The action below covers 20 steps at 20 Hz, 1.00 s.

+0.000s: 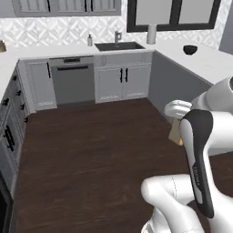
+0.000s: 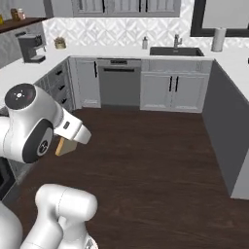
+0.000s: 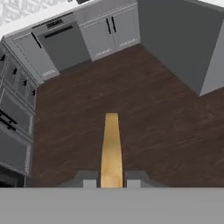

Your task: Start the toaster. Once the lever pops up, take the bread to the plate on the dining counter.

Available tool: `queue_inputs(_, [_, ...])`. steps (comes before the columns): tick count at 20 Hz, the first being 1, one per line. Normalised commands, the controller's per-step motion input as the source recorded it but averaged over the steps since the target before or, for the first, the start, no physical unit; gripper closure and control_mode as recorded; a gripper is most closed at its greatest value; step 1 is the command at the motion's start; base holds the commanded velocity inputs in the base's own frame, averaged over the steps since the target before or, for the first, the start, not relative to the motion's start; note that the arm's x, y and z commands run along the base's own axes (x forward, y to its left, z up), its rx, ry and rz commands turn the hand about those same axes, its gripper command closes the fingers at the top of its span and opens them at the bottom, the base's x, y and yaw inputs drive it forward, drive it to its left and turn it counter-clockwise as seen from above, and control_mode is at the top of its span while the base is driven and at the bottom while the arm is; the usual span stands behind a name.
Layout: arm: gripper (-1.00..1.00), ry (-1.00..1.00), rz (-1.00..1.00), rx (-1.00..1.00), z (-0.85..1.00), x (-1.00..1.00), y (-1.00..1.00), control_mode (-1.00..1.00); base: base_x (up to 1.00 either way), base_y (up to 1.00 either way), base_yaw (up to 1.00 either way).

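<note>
Edge-on between the gripper (image 3: 111, 183) fingertips, clamped bread (image 3: 111, 148); broadside from the base.

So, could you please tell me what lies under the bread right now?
Bare dark wood floor lies beneath the bread, held edge-on in the jaws. The slice hides a narrow strip of floor directly below it.

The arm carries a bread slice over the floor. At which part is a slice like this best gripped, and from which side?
By its flat faces near one edge, as the gripper holds it now: in the hand view the bread stands edge-on between the two fingers and juts out ahead. It is thin and broad, so coming along its plane, from the edge, suits narrow jaws.
</note>
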Motion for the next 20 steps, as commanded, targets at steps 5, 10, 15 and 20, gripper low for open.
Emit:
queue_inputs(5, [1.0, 0.0, 0.0, 0.0, 0.0, 0.0, 0.0, 1.0, 1.0, -0.82, -0.04])
queue_inputs(10, [1.0, 0.0, 0.0, 0.0, 0.0, 0.0, 0.0, 1.0, 0.99, -1.0, 0.04])
queue_inputs(15, [1.0, 0.0, 0.0, 0.0, 0.0, 0.0, 0.0, 1.0, 0.69, -1.0, 0.12])
queue_inputs(20, [1.0, 0.0, 0.0, 0.0, 0.0, 0.0, 0.0, 1.0, 0.26, -1.0, 0.13])
